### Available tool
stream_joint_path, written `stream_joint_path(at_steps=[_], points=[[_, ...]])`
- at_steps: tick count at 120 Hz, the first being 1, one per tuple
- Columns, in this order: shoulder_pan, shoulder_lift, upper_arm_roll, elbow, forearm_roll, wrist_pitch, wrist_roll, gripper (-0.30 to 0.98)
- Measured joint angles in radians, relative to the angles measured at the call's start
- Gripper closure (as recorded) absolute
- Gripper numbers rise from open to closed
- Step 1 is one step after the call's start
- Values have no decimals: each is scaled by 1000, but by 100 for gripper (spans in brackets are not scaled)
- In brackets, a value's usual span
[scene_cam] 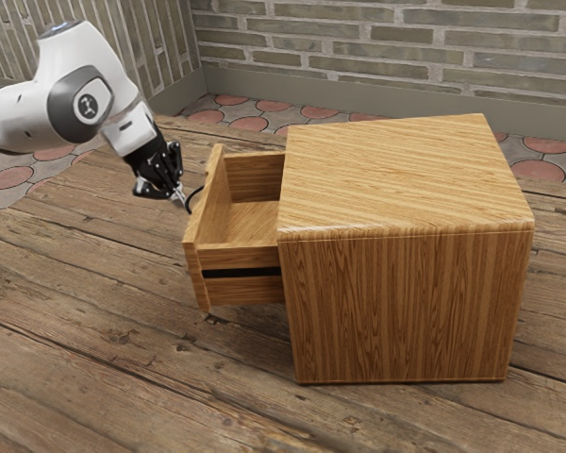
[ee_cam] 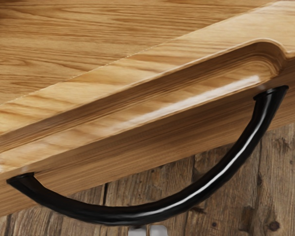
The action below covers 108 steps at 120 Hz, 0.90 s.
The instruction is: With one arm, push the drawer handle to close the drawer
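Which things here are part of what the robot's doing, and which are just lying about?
Part of the job:
- open drawer
- curved black handle
- black gripper
- wooden cabinet

Just surroundings:
- wooden planks
- reddish floor tiles
- brick wall

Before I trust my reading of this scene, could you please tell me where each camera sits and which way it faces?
Exterior view: at the arm's side, raised, looking down at the cabinet and open drawer; the arm enters from the exterior view's left, gripper near the handle.
Wrist view: on the arm's hand, looking down over the drawer's front edge; two fingertips show, close together.
Shared: drawer, handle, fingertips and wooden planks.
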Motion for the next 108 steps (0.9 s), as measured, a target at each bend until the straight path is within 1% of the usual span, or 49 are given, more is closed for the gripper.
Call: stream_joint_path(at_steps=[108], points=[[2,100,-5,80,-63,0,-16,79]])
